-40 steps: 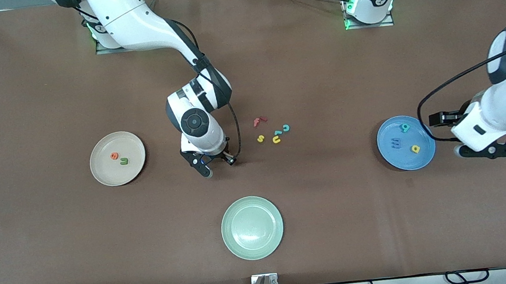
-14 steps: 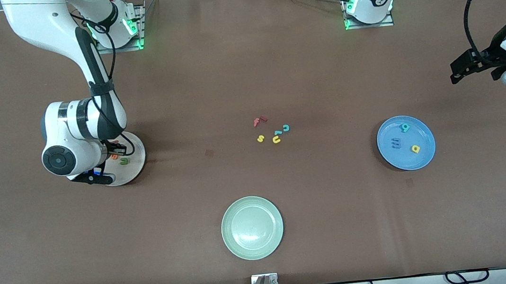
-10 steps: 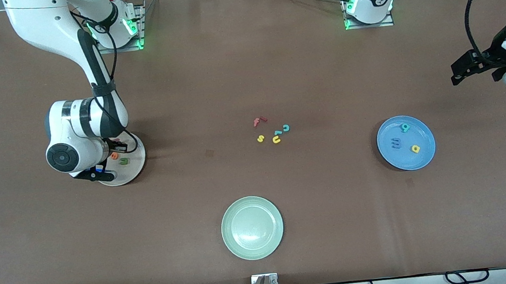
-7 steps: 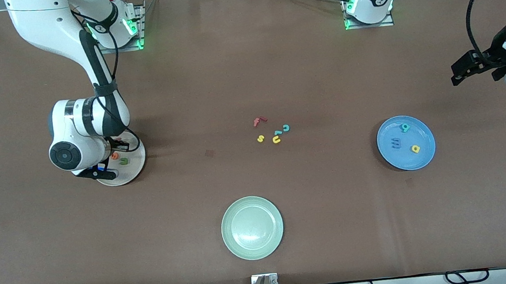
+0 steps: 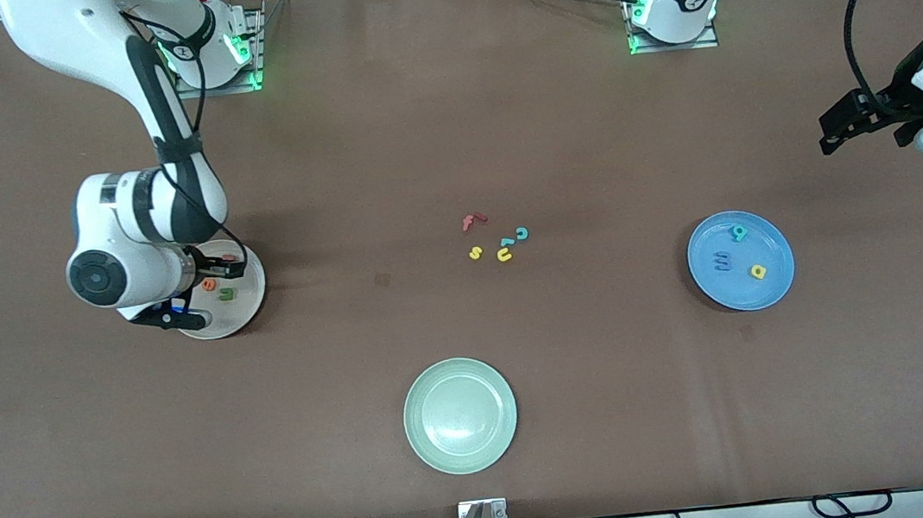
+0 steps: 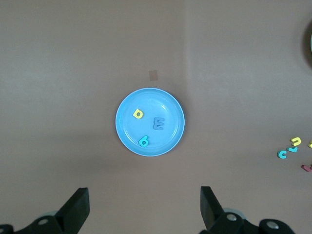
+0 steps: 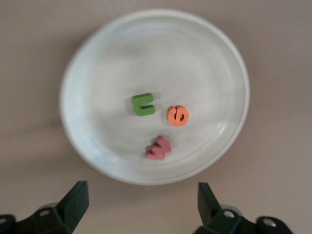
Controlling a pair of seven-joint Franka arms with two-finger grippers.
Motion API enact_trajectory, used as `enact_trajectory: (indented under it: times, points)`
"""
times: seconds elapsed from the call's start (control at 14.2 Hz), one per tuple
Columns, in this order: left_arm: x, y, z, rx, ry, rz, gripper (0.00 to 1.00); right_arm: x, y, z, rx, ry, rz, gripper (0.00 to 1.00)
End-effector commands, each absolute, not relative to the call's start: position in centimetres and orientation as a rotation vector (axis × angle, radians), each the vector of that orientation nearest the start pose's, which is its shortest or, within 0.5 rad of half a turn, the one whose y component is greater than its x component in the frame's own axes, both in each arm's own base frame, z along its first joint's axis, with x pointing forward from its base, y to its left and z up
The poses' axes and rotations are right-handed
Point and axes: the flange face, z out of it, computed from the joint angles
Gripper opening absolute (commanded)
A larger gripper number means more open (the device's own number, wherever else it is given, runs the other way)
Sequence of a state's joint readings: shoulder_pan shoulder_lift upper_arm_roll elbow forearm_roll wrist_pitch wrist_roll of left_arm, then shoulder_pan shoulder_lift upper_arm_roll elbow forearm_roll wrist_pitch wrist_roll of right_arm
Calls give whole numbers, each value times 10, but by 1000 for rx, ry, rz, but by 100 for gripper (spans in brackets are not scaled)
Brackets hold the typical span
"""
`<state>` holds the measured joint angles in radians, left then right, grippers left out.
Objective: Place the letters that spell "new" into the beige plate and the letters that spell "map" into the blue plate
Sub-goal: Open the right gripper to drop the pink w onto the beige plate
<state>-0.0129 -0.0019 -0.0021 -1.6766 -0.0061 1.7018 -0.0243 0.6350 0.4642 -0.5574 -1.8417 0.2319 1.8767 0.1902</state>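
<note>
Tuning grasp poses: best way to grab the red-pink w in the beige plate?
Come straight down on the w. It lies flat in the beige plate, apart from the green n and orange e. Probably close the jaws across its narrow span, on the outer edges.

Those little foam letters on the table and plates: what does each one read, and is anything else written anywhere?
"n" green, "e" orange, "w" red-pink: on the round beige plate.
"m" blue, "a" yellow, "p" teal: on the round blue plate.
"f" red, "s", "u" yellow, "c" teal: loose on the brown table.
Another teal piece: unreadable.
No other writing visible.
</note>
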Motion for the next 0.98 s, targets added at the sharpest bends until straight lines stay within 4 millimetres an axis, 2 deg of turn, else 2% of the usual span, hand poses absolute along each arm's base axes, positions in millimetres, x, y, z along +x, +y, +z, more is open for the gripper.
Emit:
enact_trajectory:
  times: [0.0, 0.14, 0.35, 0.56, 0.63, 0.7, 0.91]
  points:
    - [555, -12, 591, -3140, 29, -34, 100, 620, 71, 359, -3137, 381, 486, 100]
    - [554, -12, 591, -3141, 29, -24, 100, 631, 73, 387, -3148, 347, 408, 100]
    - [554, -13, 591, -3141, 29, -17, 100, 643, 65, 435, -3145, 348, 360, 100]
    - [554, -13, 590, -3141, 29, -10, 100, 646, 60, 452, -3133, 379, 302, 100]
    - [553, -14, 591, -3141, 31, -12, 100, 646, 43, 465, -3102, 414, 265, 100]
    - [554, -13, 590, -3141, 31, -10, 100, 649, 50, 475, -3075, 352, 224, 100]
    - [554, -13, 593, -3141, 29, -12, 100, 638, 34, 534, -3077, 282, 102, 100]
